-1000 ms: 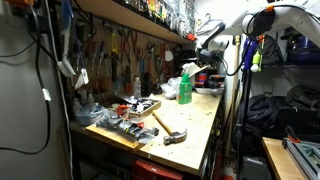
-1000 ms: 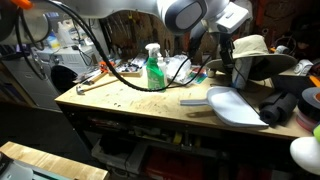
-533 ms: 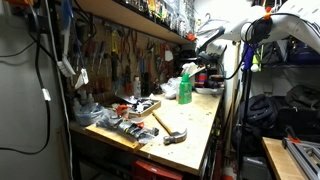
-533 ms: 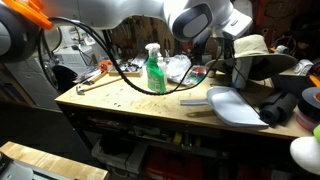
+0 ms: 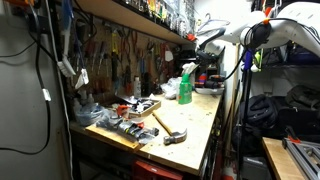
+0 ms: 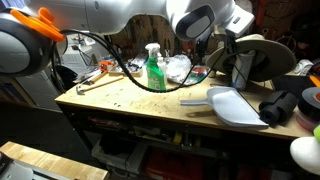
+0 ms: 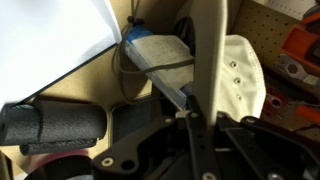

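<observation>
We are finding the gripper (image 6: 233, 49) pinching the brim of the cream hat (image 6: 268, 58), its jaws pressed nearly together on it. This is at the back of the workbench (image 6: 120, 98), beyond the green spray bottle (image 6: 154, 68). The wrist view is showing the hat's eyeleted crown close beside the fingers. One second ago the hat was lying flat; it is now standing tilted, underside outward.
</observation>
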`<act>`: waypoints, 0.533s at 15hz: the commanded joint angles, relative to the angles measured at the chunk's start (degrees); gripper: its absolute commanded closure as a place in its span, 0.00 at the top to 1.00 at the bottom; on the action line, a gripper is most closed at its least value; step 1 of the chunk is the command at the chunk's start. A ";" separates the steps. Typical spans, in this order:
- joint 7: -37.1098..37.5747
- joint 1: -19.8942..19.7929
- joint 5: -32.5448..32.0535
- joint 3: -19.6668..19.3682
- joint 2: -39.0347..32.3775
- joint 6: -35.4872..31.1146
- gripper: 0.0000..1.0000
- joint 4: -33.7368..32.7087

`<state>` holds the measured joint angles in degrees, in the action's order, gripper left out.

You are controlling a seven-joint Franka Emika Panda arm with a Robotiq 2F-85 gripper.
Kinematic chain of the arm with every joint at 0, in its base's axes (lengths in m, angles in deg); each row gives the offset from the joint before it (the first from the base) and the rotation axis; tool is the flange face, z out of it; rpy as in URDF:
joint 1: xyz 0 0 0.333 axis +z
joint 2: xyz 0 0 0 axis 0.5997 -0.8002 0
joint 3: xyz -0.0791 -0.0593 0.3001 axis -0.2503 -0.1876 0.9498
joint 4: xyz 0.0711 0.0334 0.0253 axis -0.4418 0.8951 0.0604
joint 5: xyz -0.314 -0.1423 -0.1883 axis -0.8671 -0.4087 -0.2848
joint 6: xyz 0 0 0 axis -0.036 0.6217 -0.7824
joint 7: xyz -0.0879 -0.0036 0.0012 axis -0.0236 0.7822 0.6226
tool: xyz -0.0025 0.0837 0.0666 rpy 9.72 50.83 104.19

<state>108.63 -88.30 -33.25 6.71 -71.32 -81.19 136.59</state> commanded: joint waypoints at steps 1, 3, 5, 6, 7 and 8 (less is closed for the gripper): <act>-3.56 -2.24 3.19 3.85 -2.00 -1.96 0.00 -4.56; -4.94 -3.01 4.61 5.95 -2.31 -2.81 0.01 -6.02; -6.52 -3.69 6.10 8.21 -2.76 -3.17 0.01 -7.32; -7.88 -4.04 7.02 9.67 -3.12 -3.37 0.01 -8.00; -9.24 -4.38 7.93 11.04 -3.48 -3.54 0.01 -8.71; -10.65 -4.65 8.79 12.33 -3.71 -3.71 0.01 -9.17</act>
<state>102.54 -91.43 -27.75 14.72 -72.27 -83.59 131.61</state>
